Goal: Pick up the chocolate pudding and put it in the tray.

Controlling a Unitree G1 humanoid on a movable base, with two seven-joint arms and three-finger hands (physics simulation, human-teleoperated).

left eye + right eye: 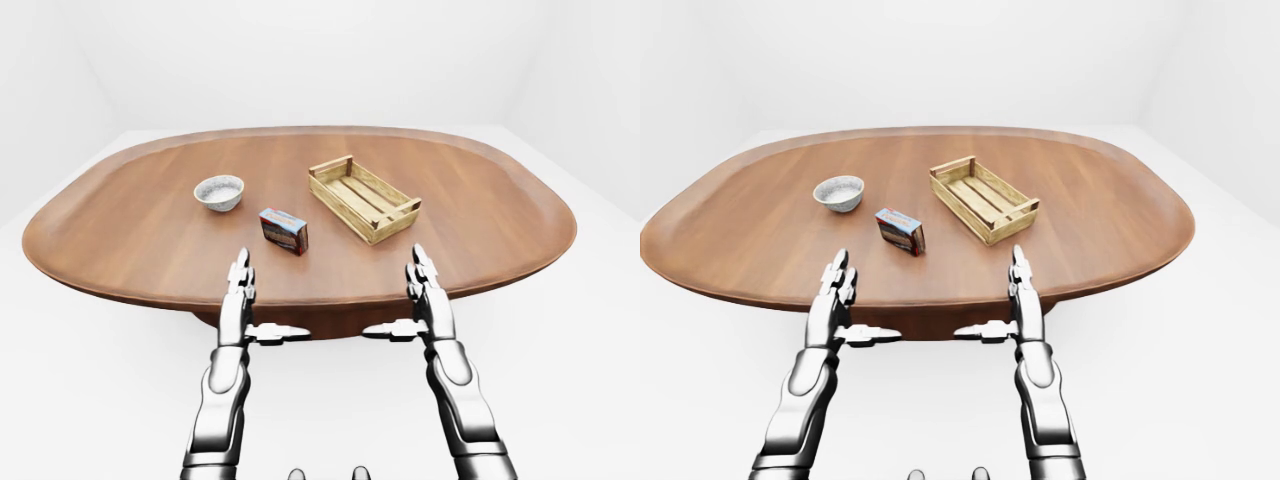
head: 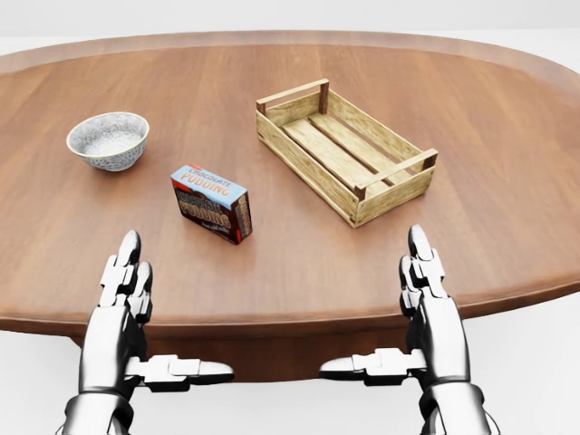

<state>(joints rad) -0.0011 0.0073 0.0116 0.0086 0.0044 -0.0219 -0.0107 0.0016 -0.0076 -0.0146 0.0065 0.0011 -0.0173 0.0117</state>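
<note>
Task not started: chocolate pudding stands on the bench, apart from the empty tray; left hand and right hand are spread, holding nothing.

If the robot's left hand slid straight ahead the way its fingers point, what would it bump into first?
Probably the bowl. The left hand points up the head view over the table edge, and the bowl lies slightly left of that line, so it might only graze it.
</note>
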